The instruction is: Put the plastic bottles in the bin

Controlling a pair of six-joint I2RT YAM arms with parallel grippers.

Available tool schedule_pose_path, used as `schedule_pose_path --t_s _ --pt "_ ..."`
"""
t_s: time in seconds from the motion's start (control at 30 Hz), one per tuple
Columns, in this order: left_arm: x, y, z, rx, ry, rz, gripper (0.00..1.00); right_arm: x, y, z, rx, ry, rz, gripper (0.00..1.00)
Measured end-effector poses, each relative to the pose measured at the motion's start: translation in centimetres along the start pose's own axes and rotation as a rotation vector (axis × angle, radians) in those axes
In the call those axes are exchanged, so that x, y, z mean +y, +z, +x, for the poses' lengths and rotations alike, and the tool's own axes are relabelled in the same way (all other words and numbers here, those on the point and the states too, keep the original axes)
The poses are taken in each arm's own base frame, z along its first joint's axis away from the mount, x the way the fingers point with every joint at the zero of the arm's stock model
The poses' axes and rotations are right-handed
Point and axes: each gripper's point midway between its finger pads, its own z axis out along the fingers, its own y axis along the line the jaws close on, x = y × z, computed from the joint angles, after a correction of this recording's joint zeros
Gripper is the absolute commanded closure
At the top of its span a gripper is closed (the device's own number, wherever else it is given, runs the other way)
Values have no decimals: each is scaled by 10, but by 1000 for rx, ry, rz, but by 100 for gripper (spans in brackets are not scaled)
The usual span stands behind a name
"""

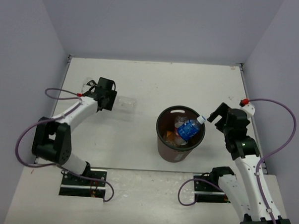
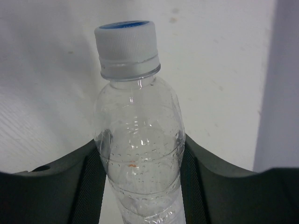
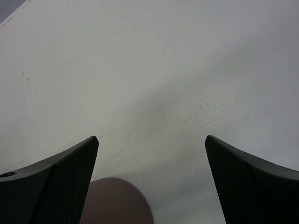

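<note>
The dark brown bin (image 1: pixel 167 148) stands mid-table. A blue-labelled bottle (image 1: pixel 188 128) lies tilted in its mouth, white cap at the right rim. An orange bottle (image 1: pixel 168 137) and another clear bottle (image 1: pixel 180 125) lie inside. My right gripper (image 1: pixel 215 115) is open and empty just right of the rim; its wrist view shows spread fingers (image 3: pixel 70 177) over the table and the bin's edge (image 3: pixel 117 200). My left gripper (image 1: pixel 111 99) at the far left is shut on a clear unlabelled bottle (image 1: pixel 125 103), whose white cap (image 2: pixel 126 42) points away from the fingers (image 2: pixel 88 186).
Grey walls enclose the white table (image 1: pixel 151 82) on three sides. The left wall is close to the left arm. Purple cables (image 1: pixel 61 92) loop beside both arms. The arm bases (image 1: pixel 84 181) sit at the near edge.
</note>
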Motion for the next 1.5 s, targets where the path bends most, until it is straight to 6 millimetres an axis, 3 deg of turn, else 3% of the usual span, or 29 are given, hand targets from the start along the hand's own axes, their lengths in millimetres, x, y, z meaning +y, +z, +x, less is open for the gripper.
schedule_pose_path --t_s 0.07,0.2,0.3,0.37,0.43,0.53,0.6,0.73,0.9,1.13,1.5 --pt "-29 -34 -6 14 81 163 74 0 1 1 4 -1 1 1" --pt "-100 -125 -3 27 296 581 73 2 0 1 5 -1 -9 1" --pt "-147 -221 48 29 611 923 71 4 -2 0 -5 2 -28 1" --pt "-157 -286 92 56 781 1140 67 5 -3 0 -10 3 -44 1" --pt "-152 -340 124 69 921 1325 67 6 -4 0 -13 3 -53 1" --pt "-144 -376 141 37 1046 1477 62 8 -5 -1 -21 5 -64 1" --pt "-139 -386 151 2 1132 1530 56 8 -4 0 -21 3 -71 1" --pt "-107 -395 194 -21 1354 1611 52 8 -3 6 -4 -4 -78 1" --pt "-71 -383 234 -17 1590 1619 51 7 -1 8 2 -8 -76 1" --pt "-67 -363 237 -48 1665 1554 27 7 0 9 7 -10 -72 1" --pt "-62 -359 241 -26 1689 1549 13 6 1 10 12 -11 -67 1"
